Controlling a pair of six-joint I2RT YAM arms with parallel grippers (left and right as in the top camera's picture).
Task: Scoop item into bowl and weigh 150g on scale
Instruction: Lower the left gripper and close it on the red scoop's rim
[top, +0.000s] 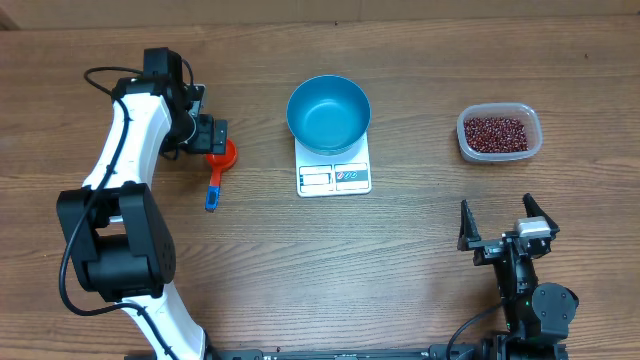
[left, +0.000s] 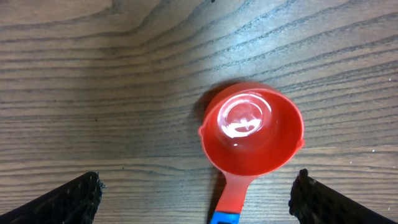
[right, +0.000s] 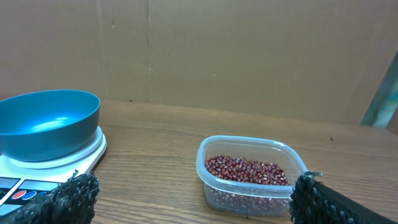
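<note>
Both grippers stand wide open and hold nothing.
The left gripper (left: 198, 185) hangs over a red measuring scoop (left: 252, 134) near the table's left edge. The blue bowl (top: 328, 112) sits on the white scale (top: 334, 178) mid-table. The beans (top: 493, 131) lie in a clear tub (top: 499, 155) toward the right edge, and the right gripper (top: 497, 212) is near the front-right corner.

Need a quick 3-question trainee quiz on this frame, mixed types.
1. True or false: the blue bowl sits on the scale.
2. The beans are in: A) bowl B) clear tub C) scale.
3. Fill in: the left pincer hovers over the ____, jaws ____.
Key: 1 true; 2 B; 3 red scoop, open.
</note>
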